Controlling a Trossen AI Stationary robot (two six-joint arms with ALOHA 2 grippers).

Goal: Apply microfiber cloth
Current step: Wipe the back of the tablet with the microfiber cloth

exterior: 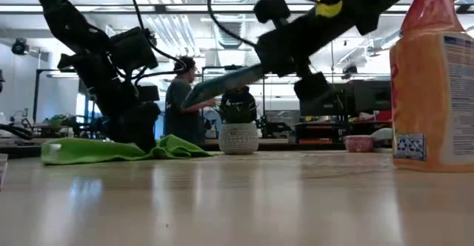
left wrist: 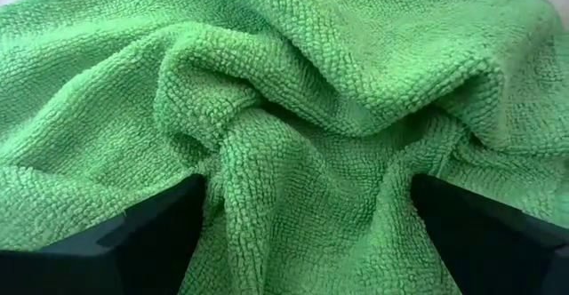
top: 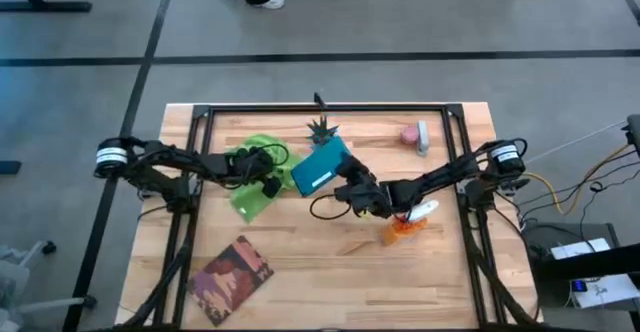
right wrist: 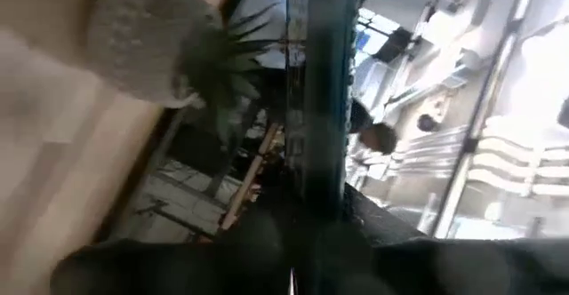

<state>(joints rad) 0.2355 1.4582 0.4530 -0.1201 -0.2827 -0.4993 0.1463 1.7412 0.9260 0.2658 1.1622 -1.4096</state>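
The lime-green microfiber cloth (top: 250, 202) lies crumpled on the wooden table at its left middle, flat on the top in the low view (exterior: 96, 151). My left gripper (top: 258, 175) stands down in it, and cloth fills the gap between its fingers (left wrist: 307, 242). Right of the cloth, a dark tablet with a teal face (top: 320, 167) hangs slanted above the table (exterior: 222, 83). My right gripper (top: 352, 184) is shut on the tablet. My left gripper has a bunched ridge of the cloth's middle (left wrist: 302, 171) between its two fingers (left wrist: 151, 237), several folds gathered together. The fingers point down from above. The rest of the cloth lies slack on the table around them. My right gripper pinches the tablet at its edge (right wrist: 316, 188) on the side toward the table's right, one finger on each face. The fingers come roughly level from the table's right. The tablet is lifted clear and tilted, its far end sloping down toward the cloth.
A small potted plant (top: 322, 128) stands just beyond the tablet. An orange spray bottle (top: 405, 224) stands under the right arm. A pink object (top: 410, 133) lies at the far right and a brown patterned book (top: 230, 272) at the near left. A black frame (top: 330, 107) rims the table.
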